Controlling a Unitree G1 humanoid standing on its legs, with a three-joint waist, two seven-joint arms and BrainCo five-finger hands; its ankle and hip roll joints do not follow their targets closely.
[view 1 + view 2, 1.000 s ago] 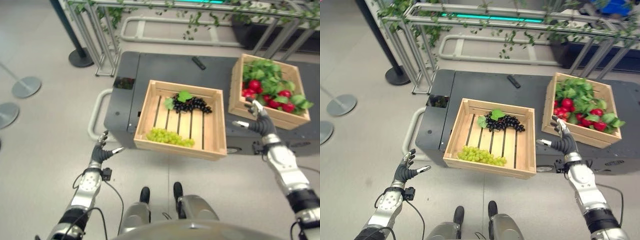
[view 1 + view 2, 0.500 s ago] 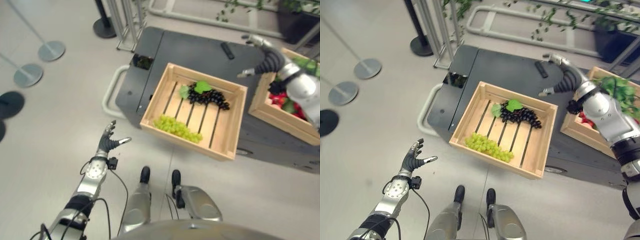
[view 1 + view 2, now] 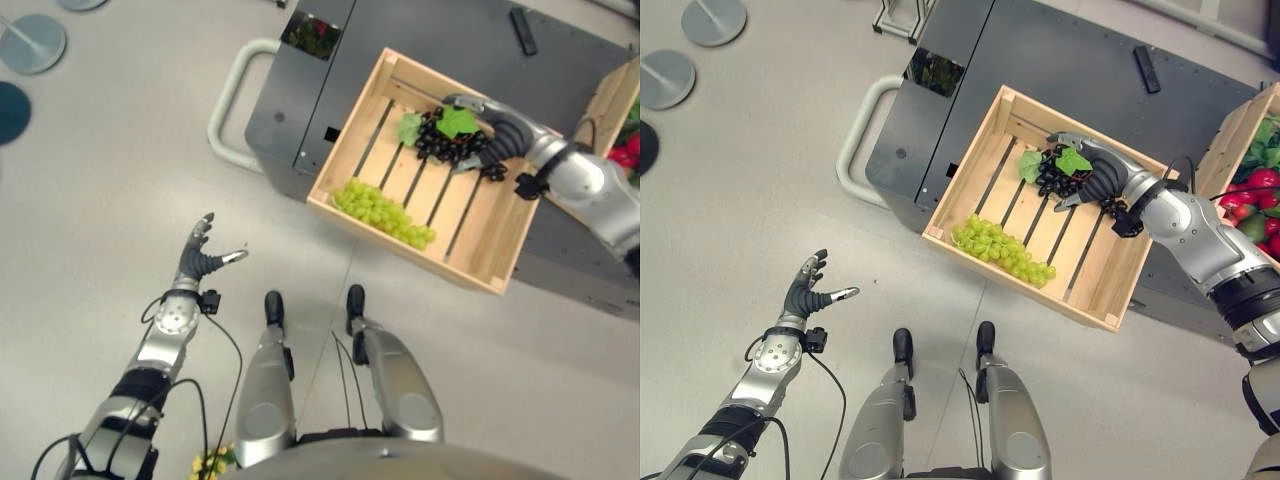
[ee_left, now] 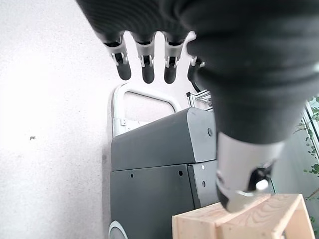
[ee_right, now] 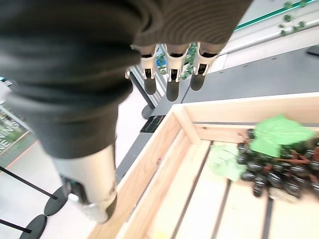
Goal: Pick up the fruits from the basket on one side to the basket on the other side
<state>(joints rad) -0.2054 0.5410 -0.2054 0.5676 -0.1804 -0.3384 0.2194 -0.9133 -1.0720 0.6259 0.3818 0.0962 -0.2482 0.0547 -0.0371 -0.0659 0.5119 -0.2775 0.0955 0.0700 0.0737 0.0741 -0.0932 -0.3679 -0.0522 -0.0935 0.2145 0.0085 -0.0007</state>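
Note:
A slatted wooden crate (image 3: 965, 165) stands on a dark grey cart (image 3: 1060, 50). At its far end lies a bunch of black grapes (image 3: 1052, 180) with green leaves, and a bunch of green grapes (image 3: 1002, 248) lies near the front edge. My right hand (image 3: 1100, 170) hovers right over the black grapes, open, its fingers (image 5: 169, 74) straight above the bunch (image 5: 279, 169). To the right, a second crate (image 3: 1237, 130) holds red fruits (image 3: 1260, 180) among leaves. My left hand (image 3: 805, 295) is open, low over the floor left of the cart.
The cart has a white handle bar (image 3: 855, 140) on its left side and a small black remote-like object (image 3: 1147, 68) on its top. Round stanchion bases (image 3: 665, 78) stand on the floor at the far left.
The camera has tilted down towards the crate. My right hand has come down from beside the second crate onto the black grapes. My left hand stays low and open.

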